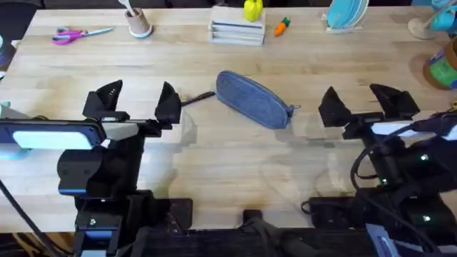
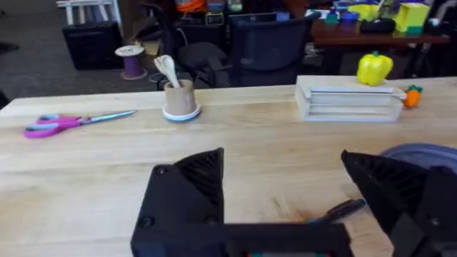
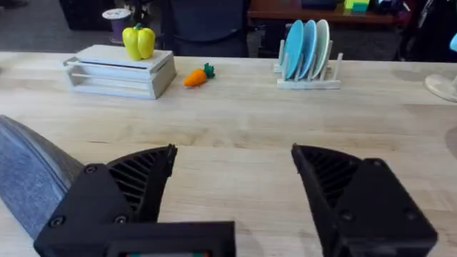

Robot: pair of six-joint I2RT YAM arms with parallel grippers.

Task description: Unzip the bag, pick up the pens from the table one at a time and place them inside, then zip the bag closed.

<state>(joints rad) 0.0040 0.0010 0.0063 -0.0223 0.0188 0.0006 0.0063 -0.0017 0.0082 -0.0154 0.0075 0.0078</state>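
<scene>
Bag (image 1: 254, 99) lies zipped beside pen (image 1: 198, 98); both end effectors released, empty.

1. The pen (image 1: 198, 99) was partly hidden behind the left gripper (image 1: 138, 102), one end out of sight
2. In the right wrist view, the bag (image 3: 32, 175) was cut off by the edge
3. Whether its zipper was open was too small to tell

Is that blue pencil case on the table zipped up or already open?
Zipped shut, it seems: the pencil case lies as a smooth closed oval with no gap along its top, and its pull tab sticks out at one end.
</scene>
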